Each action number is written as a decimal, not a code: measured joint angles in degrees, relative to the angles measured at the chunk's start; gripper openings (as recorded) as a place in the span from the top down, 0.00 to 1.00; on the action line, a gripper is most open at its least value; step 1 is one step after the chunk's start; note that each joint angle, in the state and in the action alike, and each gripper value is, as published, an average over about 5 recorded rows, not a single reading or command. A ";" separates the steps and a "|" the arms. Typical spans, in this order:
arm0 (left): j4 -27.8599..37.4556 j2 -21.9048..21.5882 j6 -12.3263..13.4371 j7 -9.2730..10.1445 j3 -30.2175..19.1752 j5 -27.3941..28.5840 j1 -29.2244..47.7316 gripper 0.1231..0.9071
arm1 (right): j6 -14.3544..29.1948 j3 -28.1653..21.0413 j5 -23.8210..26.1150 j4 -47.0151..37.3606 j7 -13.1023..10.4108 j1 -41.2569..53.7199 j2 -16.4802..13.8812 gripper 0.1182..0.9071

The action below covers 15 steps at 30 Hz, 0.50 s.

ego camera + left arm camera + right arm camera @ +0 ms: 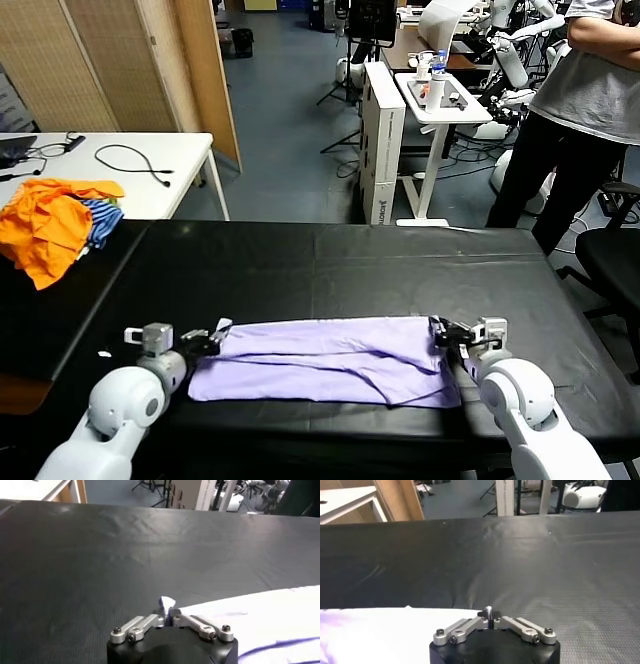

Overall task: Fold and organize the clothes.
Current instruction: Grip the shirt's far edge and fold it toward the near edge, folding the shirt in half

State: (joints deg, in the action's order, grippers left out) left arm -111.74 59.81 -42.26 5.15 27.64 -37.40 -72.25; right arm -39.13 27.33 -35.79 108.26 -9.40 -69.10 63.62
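Head view: shirt (325, 360) lies flat at 6 o'clock on the table (330, 260). Left gripper (212, 338) clamps its 9 o'clock corner, right gripper (441, 333) its 3 o'clock corner. Lift both evenly and keep the edge taut. Orange clothes (45, 225) sit clear at 10 o'clock.

Left wrist view: jaws together on cloth.

Right wrist view: jaws together at the hem.

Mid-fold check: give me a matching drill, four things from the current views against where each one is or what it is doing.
Things:
1. left gripper
2. right gripper
3. lavender T-shirt
4. orange garments

Places or states:
A. heaped at the black table's far left edge
B. lying flat across the table's near side
C. shut on the shirt's right far corner
D. shut on the shirt's left far corner

Pairs: 1-D, 2-C, 3-B, 4-A
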 joint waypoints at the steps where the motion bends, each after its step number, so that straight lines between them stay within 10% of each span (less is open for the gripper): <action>1: -0.21 0.02 0.00 0.02 0.21 0.20 -0.25 0.95 | 0.31 0.21 0.07 0.06 -0.09 -0.19 0.13 0.97; 10: -1.02 -0.46 -0.01 0.14 1.80 0.15 -0.64 0.96 | 0.27 1.44 -0.48 1.75 0.66 -1.86 0.49 0.97; 15: -0.23 -0.88 -0.01 -0.17 1.12 -0.19 1.07 0.78 | 0.29 2.77 -0.53 4.21 3.18 -3.21 -0.75 0.71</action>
State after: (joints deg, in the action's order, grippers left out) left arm -111.97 58.93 -42.26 4.98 28.76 -37.58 -71.17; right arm -38.84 30.10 -36.31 112.47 -6.22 -72.30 62.86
